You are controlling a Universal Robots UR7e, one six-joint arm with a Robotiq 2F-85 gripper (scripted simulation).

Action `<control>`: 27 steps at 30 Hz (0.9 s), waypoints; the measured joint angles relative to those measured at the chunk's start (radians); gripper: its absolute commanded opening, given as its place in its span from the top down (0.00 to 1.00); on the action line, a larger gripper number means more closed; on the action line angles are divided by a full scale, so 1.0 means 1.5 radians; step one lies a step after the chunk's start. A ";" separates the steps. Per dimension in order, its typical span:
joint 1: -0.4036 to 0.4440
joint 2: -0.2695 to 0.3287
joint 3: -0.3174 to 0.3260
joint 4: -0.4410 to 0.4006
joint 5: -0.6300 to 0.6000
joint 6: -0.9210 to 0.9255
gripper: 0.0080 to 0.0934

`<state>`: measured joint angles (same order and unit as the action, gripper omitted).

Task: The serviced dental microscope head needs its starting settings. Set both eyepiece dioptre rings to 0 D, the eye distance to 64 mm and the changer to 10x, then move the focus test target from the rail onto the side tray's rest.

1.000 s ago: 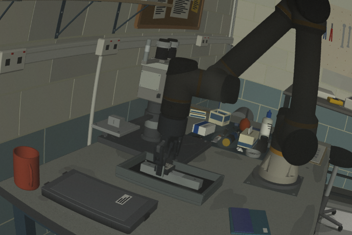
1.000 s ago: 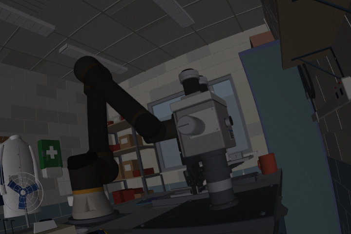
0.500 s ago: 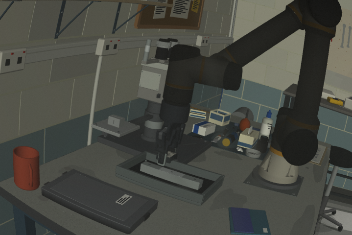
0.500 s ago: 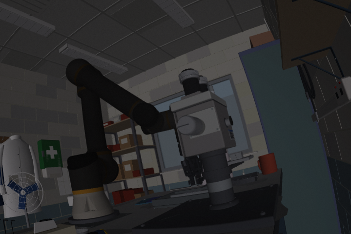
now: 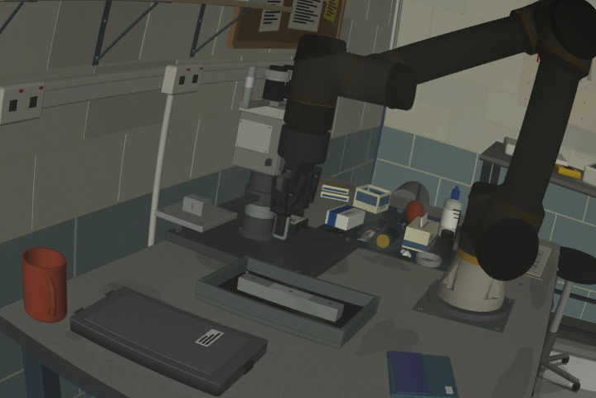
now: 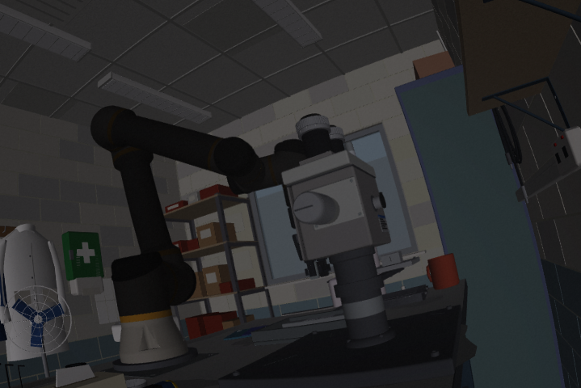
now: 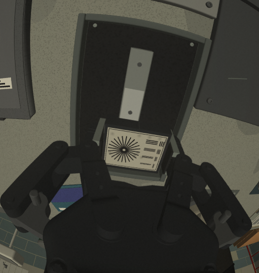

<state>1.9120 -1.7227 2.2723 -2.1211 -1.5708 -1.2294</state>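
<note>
The focus test target (image 7: 135,152), a small block with a pale card showing a black starburst and bar patterns, sits in my gripper (image 7: 135,155), which is closed on its two sides and carries it above the bench. In the side camera the gripper (image 5: 287,226) hangs just right of the microscope's lens barrel (image 5: 258,206). Below and in front lies the shallow rail tray (image 5: 287,300) with its grey rail (image 5: 290,296). The microscope head (image 6: 337,208) stands on a dark base plate, eyepieces (image 6: 318,128) on top. The side tray (image 5: 196,215) with its rest (image 5: 196,204) stands left of the microscope.
Behind the microscope runs a tiled wall with sockets (image 5: 182,79) and a white conduit. Boxes, a bottle and small clutter (image 5: 392,218) crowd the bench to the right. A red mug (image 5: 44,284), a dark flat case (image 5: 167,339) and a blue notebook (image 5: 421,374) lie nearer the front edge.
</note>
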 measured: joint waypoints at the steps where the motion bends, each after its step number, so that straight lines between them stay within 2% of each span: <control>1: 0.000 -0.004 -0.005 0.009 0.000 0.000 1.00; 11: 0.000 -0.028 -0.034 0.062 0.000 0.000 1.00; 21: 0.000 -0.029 -0.037 0.068 0.000 0.000 1.00; 27: -0.004 -0.017 -0.047 0.065 0.000 -0.004 1.00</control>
<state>1.9057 -1.7484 2.2015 -2.0238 -1.5708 -1.2360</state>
